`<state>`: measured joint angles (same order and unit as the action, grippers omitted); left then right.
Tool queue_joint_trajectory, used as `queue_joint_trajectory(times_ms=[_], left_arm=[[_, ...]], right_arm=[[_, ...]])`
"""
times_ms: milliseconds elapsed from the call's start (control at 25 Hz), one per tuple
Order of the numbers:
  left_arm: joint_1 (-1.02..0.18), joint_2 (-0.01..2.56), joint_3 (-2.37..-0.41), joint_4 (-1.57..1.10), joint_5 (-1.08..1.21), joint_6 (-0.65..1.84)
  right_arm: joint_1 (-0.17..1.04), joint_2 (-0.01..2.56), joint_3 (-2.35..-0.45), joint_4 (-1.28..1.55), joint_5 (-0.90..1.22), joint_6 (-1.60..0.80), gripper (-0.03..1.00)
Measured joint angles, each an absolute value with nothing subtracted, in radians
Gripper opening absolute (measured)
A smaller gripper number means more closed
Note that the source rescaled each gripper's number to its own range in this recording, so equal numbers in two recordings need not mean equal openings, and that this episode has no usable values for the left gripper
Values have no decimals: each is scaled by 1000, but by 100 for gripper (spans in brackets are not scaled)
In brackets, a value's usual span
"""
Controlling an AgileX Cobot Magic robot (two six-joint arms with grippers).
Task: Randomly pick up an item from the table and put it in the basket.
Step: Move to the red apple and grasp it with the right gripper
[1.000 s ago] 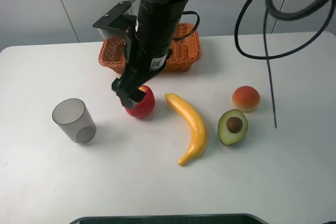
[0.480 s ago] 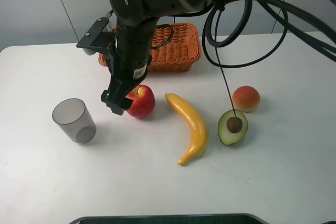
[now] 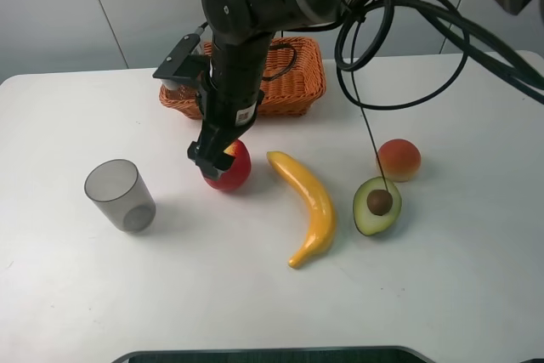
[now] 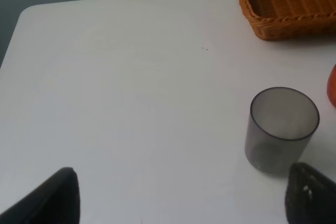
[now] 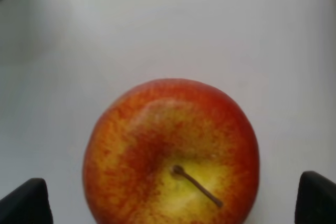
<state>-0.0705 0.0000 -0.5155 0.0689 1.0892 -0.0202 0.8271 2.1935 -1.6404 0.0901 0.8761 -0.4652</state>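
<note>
The red apple (image 3: 231, 169) with a yellowish patch by its stem lies on the white table (image 3: 255, 295), in front of the wicker basket (image 3: 310, 95). My right gripper (image 3: 209, 157) reaches across and hangs just over the apple's left side. In the right wrist view the apple (image 5: 170, 153) sits between the open fingertips (image 5: 23, 203), stem up, with neither finger touching it. My left gripper (image 4: 181, 198) is open and empty above bare table near the cup; the basket's corner (image 4: 273, 30) and a sliver of the apple (image 4: 332, 85) show there.
A grey translucent cup (image 3: 121, 195) stands left of the apple and shows in the left wrist view (image 4: 281, 129). A banana (image 3: 310, 206), a halved avocado (image 3: 376, 204) and a small peach-like fruit (image 3: 398, 159) lie to the right. Black cables hang over the right side.
My right gripper has come down closer to the apple. The apple and the other things have not moved.
</note>
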Motion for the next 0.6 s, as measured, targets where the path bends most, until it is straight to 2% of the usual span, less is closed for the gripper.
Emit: queue_joint_trajectory(times_ms=[600], left_arm=[[-70,0,-515,69,1089,-20]], right_arm=[[821,2271,-1642,113,808,-473,100]])
